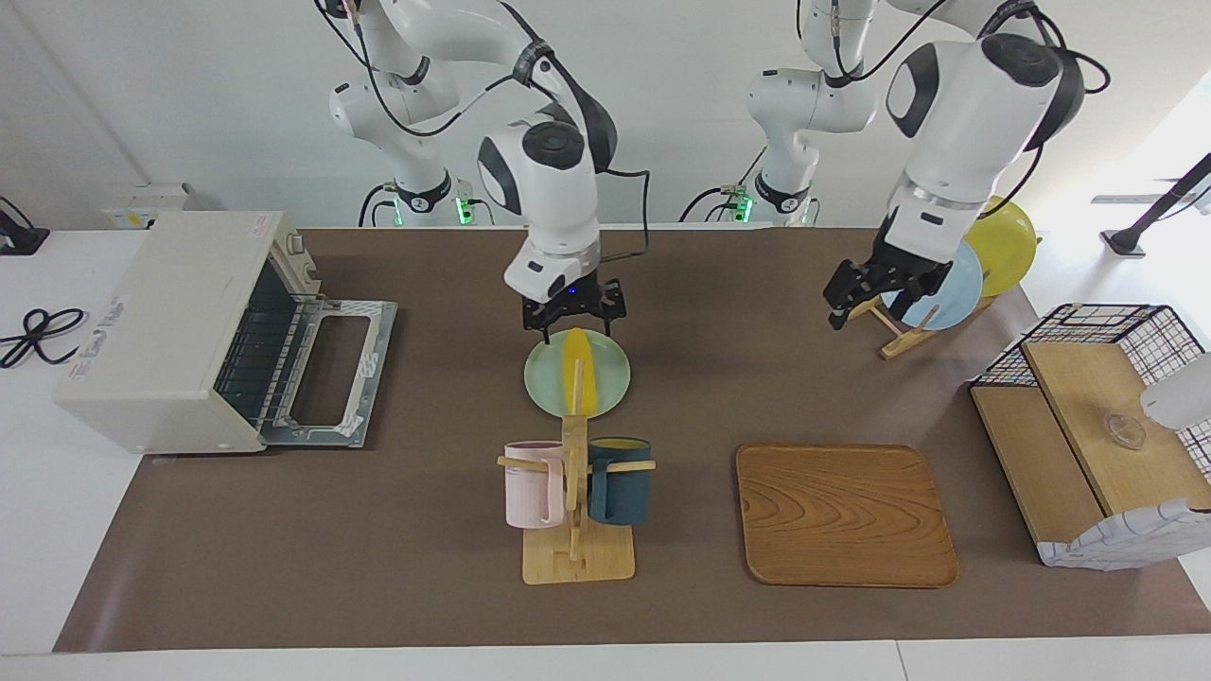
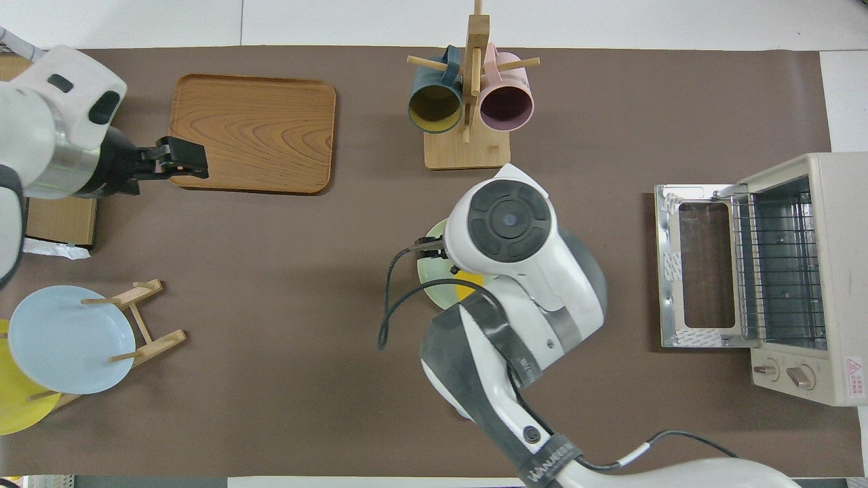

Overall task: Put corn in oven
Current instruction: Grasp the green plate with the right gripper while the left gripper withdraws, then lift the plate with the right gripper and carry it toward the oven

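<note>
a pale green plate (image 1: 605,383) sits mid-table. farther from the robots stands a wooden mug rack (image 1: 575,530) with a pink mug (image 1: 533,484) and a dark blue mug (image 1: 622,480). beside it lies a wooden tray (image 1: 845,515). a blue plate (image 2: 64,339) and yellow plate (image 1: 1005,232) lean in a stand; a wire basket (image 1: 1107,445) holds boards and perhaps a small glass.

You are looking at two arms in glossy white shells with dark grey bands at the joints. Each wrist ends in a round dark grey cap ringed with concentric circles. Black cables loop loosely along both arms, strapped on by dark bands with pale lettering you cannot read fully. The right gripper (image 1: 573,315) is black, with a small blue light glowing on the white wrist above it. The left gripper (image 1: 883,287) is black too. Green lights glow at both bases.
</note>
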`<state>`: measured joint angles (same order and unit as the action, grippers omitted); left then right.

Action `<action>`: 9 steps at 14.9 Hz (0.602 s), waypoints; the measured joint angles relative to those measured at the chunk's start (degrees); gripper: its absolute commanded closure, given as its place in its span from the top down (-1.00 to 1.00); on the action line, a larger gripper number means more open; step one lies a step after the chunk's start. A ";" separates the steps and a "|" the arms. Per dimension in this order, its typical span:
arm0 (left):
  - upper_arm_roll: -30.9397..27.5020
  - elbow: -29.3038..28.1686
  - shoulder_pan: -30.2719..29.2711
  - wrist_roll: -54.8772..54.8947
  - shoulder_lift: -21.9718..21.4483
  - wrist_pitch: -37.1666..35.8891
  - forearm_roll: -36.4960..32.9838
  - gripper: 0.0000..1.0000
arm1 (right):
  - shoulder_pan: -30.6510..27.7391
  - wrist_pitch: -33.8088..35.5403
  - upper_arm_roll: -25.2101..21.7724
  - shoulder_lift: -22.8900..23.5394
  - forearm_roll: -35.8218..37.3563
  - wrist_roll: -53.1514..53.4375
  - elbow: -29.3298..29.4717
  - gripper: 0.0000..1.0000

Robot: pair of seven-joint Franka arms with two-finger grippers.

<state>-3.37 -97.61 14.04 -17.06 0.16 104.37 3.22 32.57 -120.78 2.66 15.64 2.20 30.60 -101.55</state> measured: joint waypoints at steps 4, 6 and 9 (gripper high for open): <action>0.56 2.80 -0.88 2.01 -3.50 -13.82 -2.63 1.00 | 4.41 -3.39 -0.09 10.53 4.91 6.08 5.33 0.98; 0.92 2.84 -0.88 2.32 -4.75 -18.52 -2.81 1.00 | 4.34 -4.11 -0.37 11.71 4.98 6.07 5.47 0.42; 1.02 2.75 -0.88 2.59 -5.14 -19.65 -2.84 1.00 | 4.60 -7.67 -0.33 11.59 4.98 6.07 2.95 0.32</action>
<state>-2.35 -94.87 13.16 -14.46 -4.97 84.72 0.38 37.17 -128.45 2.34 27.23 7.18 36.67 -98.60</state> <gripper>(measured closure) 0.000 0.251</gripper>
